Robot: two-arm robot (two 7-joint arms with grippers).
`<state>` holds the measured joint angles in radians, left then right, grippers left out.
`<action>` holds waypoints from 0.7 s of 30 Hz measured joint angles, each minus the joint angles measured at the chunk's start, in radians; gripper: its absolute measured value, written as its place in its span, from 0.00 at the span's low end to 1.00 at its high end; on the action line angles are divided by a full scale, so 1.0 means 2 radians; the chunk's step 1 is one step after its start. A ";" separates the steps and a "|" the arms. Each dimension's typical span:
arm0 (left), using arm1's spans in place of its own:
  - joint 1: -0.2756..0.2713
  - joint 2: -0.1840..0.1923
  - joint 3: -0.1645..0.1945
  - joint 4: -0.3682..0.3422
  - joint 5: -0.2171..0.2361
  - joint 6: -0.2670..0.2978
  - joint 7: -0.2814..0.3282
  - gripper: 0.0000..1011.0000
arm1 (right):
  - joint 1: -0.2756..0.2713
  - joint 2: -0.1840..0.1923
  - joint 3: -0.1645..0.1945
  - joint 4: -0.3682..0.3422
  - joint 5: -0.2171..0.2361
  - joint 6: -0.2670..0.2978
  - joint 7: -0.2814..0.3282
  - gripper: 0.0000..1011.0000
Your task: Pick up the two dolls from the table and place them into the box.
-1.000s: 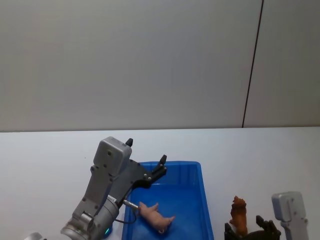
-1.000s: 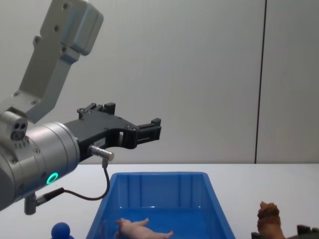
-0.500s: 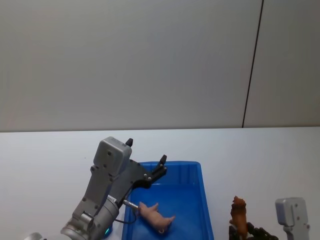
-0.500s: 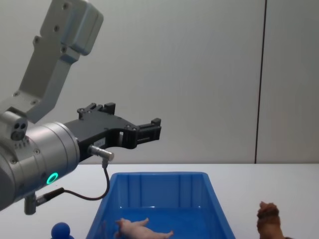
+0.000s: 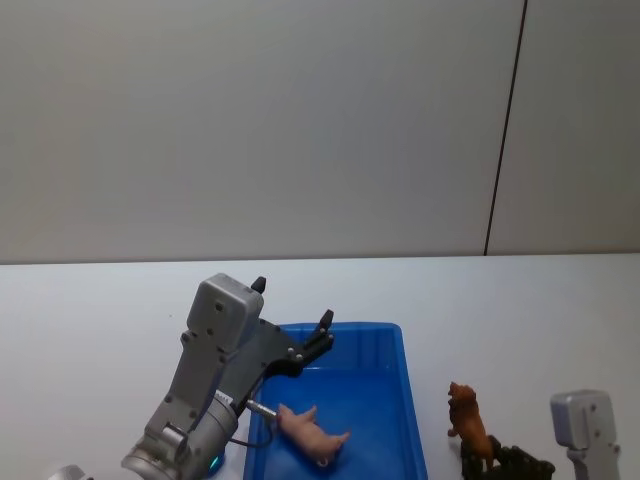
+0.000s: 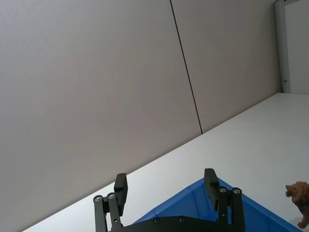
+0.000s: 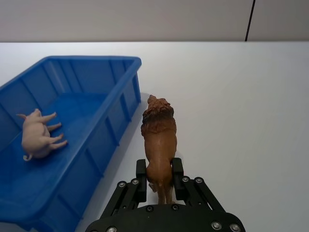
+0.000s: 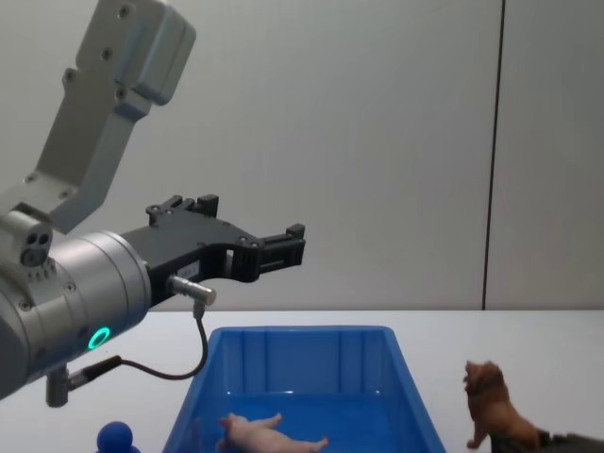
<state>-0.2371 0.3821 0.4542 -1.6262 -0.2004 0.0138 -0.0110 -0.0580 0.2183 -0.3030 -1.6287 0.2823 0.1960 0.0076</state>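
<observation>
While the pale pink pig (image 5: 312,432) is already lying on its side inside the box (image 5: 340,328), the second doll is being gripped outside it, so the task appears about halfway done. At lower left of the head view, the left gripper (image 5: 293,302) is hovering above the box's far left corner, its black fingers spread wide and holding nothing. At bottom centre, the box is showing as a bright blue plastic bin with ribbed sloped walls and a thick rim, sitting on the flat white table (image 5: 100,300). At lower right, the right gripper (image 7: 159,166) is pinching the hindquarters of the brown lion (image 5: 468,425), a hard moulded figurine with a ridged mane, facing the box just beside its right wall. The next move is probably calling for lifting the lion over that rim, then releasing it.
</observation>
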 joint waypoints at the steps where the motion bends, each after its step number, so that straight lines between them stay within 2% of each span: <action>1: 0.000 0.000 0.000 0.000 0.000 0.000 0.000 0.99 | 0.000 0.000 0.000 -0.001 -0.003 -0.002 0.001 0.29; 13: 0.000 0.000 0.000 0.000 0.000 0.000 0.000 0.99 | 0.004 0.007 0.003 -0.029 -0.041 -0.030 0.012 0.29; 21: 0.000 0.000 0.000 0.000 0.000 0.000 0.000 0.99 | 0.017 0.009 0.006 -0.039 -0.055 -0.049 0.044 0.29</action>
<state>-0.2371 0.3821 0.4542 -1.6262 -0.2004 0.0139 -0.0110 -0.0239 0.2364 -0.2915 -1.7076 0.1722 0.0971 0.0961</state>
